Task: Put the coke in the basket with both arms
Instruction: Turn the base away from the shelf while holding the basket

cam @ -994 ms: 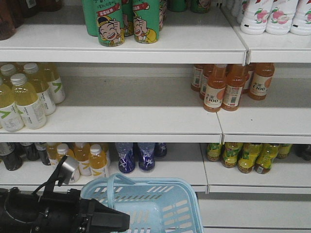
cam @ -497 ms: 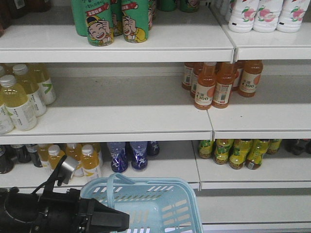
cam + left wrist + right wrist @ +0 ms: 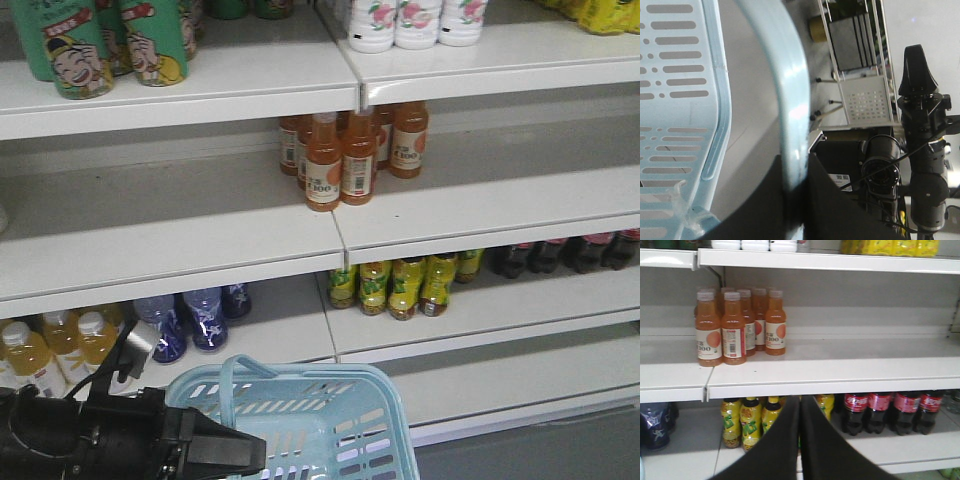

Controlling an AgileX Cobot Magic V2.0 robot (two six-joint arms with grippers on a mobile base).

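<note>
The coke (image 3: 882,412) stands as a row of dark bottles with red labels at the right of the second-lowest shelf (image 3: 920,447), upright and shoulder to shoulder, just beside the yellow-green bottles (image 3: 752,422); none is in the basket (image 3: 300,374), so the picking appears not yet begun; the right gripper (image 3: 800,401) points at that shelf with its jaws pressed together and nothing between them, aimed nearer the yellow-green bottles than the coke, and it would have to spread before any grasp; the left gripper (image 3: 796,200) is clamped on the basket's handle (image 3: 790,100), probably to hold the basket low before the shelves as a ready receptacle, though how firm that hold is cannot be judged here.
</note>
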